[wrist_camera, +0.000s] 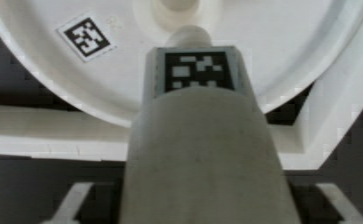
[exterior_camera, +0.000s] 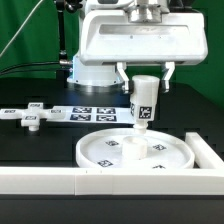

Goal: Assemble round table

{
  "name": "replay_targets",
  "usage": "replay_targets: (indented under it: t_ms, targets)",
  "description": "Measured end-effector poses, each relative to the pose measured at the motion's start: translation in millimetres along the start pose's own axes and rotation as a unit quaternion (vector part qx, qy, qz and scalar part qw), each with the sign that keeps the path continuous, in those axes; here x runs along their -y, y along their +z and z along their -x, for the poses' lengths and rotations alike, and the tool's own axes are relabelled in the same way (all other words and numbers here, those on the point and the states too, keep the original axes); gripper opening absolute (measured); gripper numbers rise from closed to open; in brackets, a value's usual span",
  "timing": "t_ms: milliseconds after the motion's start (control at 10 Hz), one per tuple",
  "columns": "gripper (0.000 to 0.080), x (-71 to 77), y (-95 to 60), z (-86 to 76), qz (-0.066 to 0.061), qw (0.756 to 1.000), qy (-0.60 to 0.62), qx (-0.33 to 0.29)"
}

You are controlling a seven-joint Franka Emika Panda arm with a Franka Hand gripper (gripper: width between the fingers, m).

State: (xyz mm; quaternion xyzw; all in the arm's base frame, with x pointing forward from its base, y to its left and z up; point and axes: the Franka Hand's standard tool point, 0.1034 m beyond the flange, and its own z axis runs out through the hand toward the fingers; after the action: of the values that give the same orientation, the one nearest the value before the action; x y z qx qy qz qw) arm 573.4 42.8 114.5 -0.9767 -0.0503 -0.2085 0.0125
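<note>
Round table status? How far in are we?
Done: the round disc lies rim-up on the table. In hand: the gripper holds the leg upright, its lower end at the disc's centre; I cannot tell whether it is seated. Left: the cross-shaped foot piece lies loose at the exterior view's left, unattached.

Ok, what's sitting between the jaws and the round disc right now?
The short cylindrical leg, upright in the jaws, its lower end over the centre of the round disc; contact unclear. The exterior view shows it best.
</note>
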Motion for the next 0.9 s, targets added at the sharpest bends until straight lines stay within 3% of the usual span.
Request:
replay_targets:
  t_ms: [900]
  targets:
    - [0.0409,-2.3,17.4,14.7,0.0,1.0,-0.006,0.016]
